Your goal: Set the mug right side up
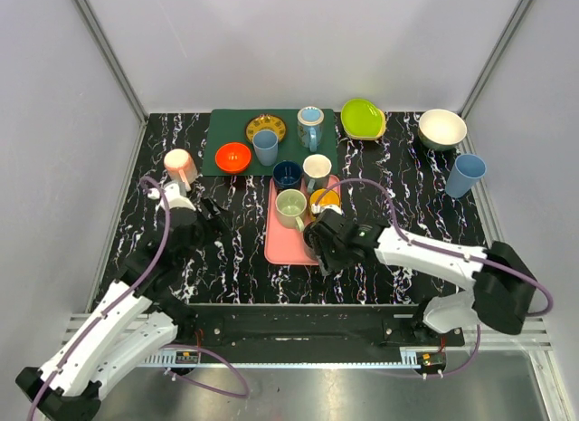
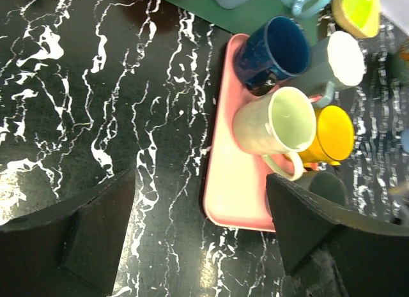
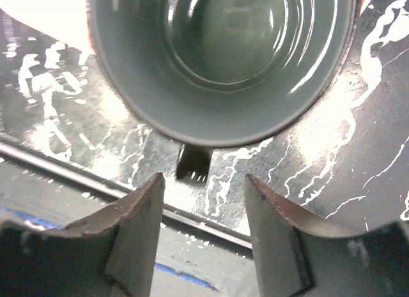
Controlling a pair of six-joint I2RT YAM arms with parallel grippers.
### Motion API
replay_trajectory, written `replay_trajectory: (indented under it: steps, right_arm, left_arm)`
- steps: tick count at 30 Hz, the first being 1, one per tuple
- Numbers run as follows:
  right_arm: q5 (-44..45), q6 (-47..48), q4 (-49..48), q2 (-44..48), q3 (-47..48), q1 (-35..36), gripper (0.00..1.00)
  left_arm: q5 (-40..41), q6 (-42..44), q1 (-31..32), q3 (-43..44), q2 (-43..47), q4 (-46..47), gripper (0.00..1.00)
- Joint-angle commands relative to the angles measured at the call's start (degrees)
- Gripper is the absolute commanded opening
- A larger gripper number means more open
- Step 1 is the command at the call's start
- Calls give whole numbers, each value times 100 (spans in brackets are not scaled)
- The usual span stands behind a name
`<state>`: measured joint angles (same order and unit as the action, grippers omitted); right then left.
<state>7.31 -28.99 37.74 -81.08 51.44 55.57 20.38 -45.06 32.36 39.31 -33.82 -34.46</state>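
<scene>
Looking through the right wrist, you are seeing the grey-green mug mouth-on at the pink tray's near corner, mid-desk. Your right gripper is hanging spread beside its handle, and your left gripper is also spread.

My left arm bends up to the left of the pink tray. My left end effector hangs well above the surface, its two fingers wide apart. My right arm reaches in from the tray's right side. My right end effector sits at the tray's near right corner, its fingers also apart.
</scene>
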Motion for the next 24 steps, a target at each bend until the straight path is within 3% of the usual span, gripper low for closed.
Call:
replay_trajectory:
  steps: [1,4,6,8,14,19,24]
  right_arm:
    - [-177,-71,216,750,383,94,64]
    - [-362,-2,453,1181,866,147,68]
    - [-327,25,332,1611,1139,147,68]
    - [-109,113,52,2049,1210,147,68]
    - [393,499,-232,2483,1105,147,69]
    - [447,684,-205,2614,1140,147,69]
    - [385,798,-390,2852,1158,147,70]
  left_arm:
    - [142,295,-247,523,-580,71,88]
    - [-436,532,-1097,893,-1300,35,89]
    - [-1032,682,-2037,1017,-1889,193,89]
    - [-1439,796,-2809,1157,-2493,569,83]
    - [-1256,1139,-3349,2018,-4365,1002,76]
    - [-1598,1560,-3604,2589,-5553,1459,73]
    - [-1607,2000,-3825,3003,-6179,1635,70]
